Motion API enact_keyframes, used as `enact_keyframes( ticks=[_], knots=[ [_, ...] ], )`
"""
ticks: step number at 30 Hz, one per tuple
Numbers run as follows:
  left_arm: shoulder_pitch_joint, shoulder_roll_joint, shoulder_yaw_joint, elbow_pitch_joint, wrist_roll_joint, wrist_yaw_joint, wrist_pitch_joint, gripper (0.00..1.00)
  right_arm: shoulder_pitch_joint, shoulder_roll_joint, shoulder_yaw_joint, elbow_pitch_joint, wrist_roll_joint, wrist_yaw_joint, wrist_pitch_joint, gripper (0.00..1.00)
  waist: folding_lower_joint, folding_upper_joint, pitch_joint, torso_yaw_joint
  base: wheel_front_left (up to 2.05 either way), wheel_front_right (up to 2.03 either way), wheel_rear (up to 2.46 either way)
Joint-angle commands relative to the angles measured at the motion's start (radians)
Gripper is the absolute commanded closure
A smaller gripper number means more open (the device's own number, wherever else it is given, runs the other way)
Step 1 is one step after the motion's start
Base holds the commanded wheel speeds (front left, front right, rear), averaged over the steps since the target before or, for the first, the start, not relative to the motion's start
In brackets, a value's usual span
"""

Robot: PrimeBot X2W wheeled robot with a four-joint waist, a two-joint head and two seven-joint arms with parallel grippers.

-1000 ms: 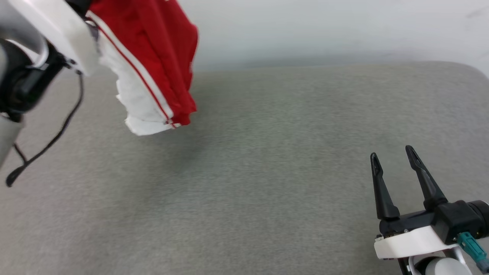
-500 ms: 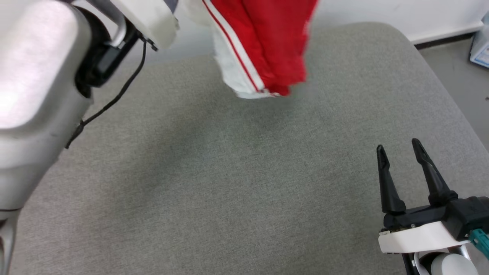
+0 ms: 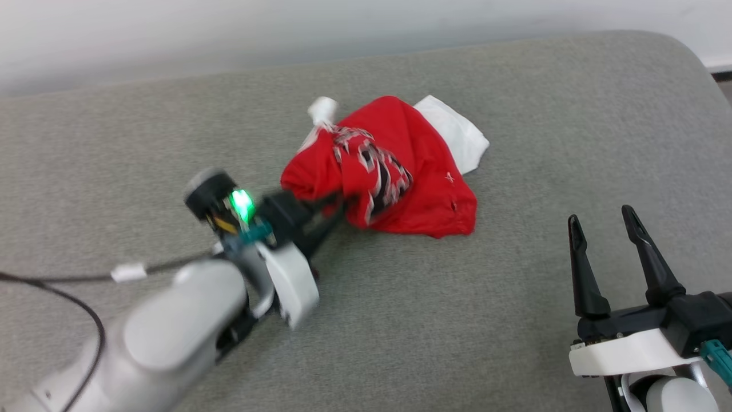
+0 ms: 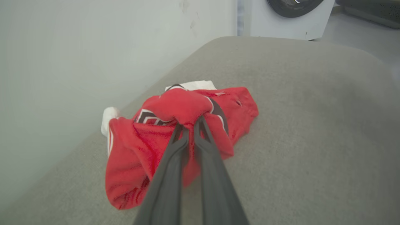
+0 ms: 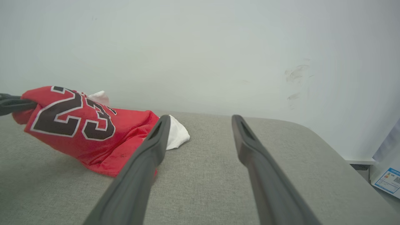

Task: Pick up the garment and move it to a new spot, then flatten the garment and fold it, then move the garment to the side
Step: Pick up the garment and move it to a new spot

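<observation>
At the tips of the left gripper (image 4: pixel 190 124), pinching a fold, the bunched number-23 jersey (image 3: pixel 423 189) rests on grey upholstery (image 3: pixel 514 320); right gripper (image 3: pixel 600 216) spread, well apart. Relocation likely ending; next: release, flatten.

My left forearm (image 3: pixel 171 326) reaches in from the lower left, angled up toward the middle, with a green light glowing at the wrist. The left pincer (image 3: pixel 334 209) has its fingers pressed together, clamped on a fold of the garment (image 3: pixel 423 171). The right pincer (image 3: pixel 599 217) sits low at right, fingers up, spread apart and holding nothing.
</observation>
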Motion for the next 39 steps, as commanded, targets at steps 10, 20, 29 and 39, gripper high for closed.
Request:
enact_keyframes(
  ticks=[10,20,29,39],
  knots=[
    [0.285,-0.042,-0.147,0.020,-0.008,0.065,0.048,1.00,0.024,0.002,0.006,0.040,-0.025,-0.001,-0.002,0.00,-0.0001,0.0000,-0.079,0.114,0.00,0.00,0.00],
    [0.375,-0.095,-0.097,0.118,-0.080,0.112,-0.013,0.00,0.052,0.002,-0.001,0.061,-0.033,-0.001,-0.002,0.00,-0.0001,0.0000,-0.134,0.151,0.00,0.00,0.00],
    [0.431,-0.067,0.213,-0.119,-0.049,0.250,-0.051,0.00,0.082,0.002,-0.024,0.046,-0.027,-0.001,-0.002,0.00,-0.0001,0.0000,-0.188,0.193,0.00,0.00,0.00],
    [0.723,-0.140,0.603,-0.327,0.133,0.321,-0.050,0.00,0.096,0.002,-0.051,0.025,-0.007,-0.001,-0.002,0.00,-0.0001,0.0000,-0.212,0.210,0.00,0.00,0.00]
  ],
)
